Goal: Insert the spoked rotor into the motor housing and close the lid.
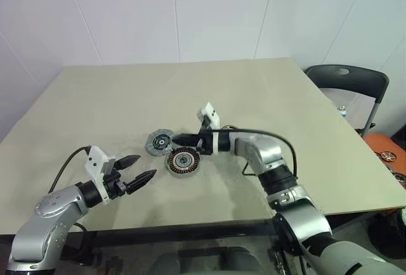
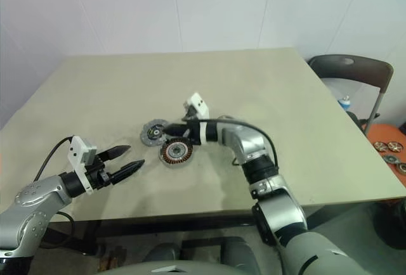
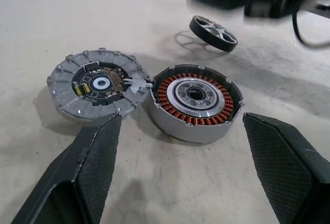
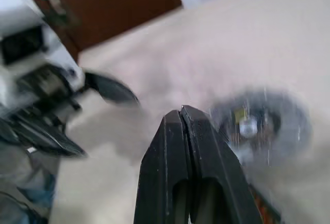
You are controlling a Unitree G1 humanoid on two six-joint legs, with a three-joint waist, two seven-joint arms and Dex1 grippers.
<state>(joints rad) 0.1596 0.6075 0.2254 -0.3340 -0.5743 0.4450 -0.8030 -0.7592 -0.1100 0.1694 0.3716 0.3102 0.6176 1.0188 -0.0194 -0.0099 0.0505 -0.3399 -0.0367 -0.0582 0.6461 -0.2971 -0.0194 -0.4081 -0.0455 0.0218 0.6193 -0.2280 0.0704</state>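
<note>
Looking left first, I see my left gripper [image 1: 141, 168] hovering over the table [image 1: 95, 97] with jaws wide apart, holding nothing, aimed toward the parts. Next right, the lid [image 1: 158, 142] lies flat on the table, touching the housing [image 1: 183, 161], which sits open, copper windings up. In the left wrist view the rotor [image 3: 213, 32] rests on the table just beyond the housing, under my right arm. My right gripper [image 1: 181, 139], fingers pinched together, is above the lid and housing. Chair [image 1: 352, 82] far right.
</note>
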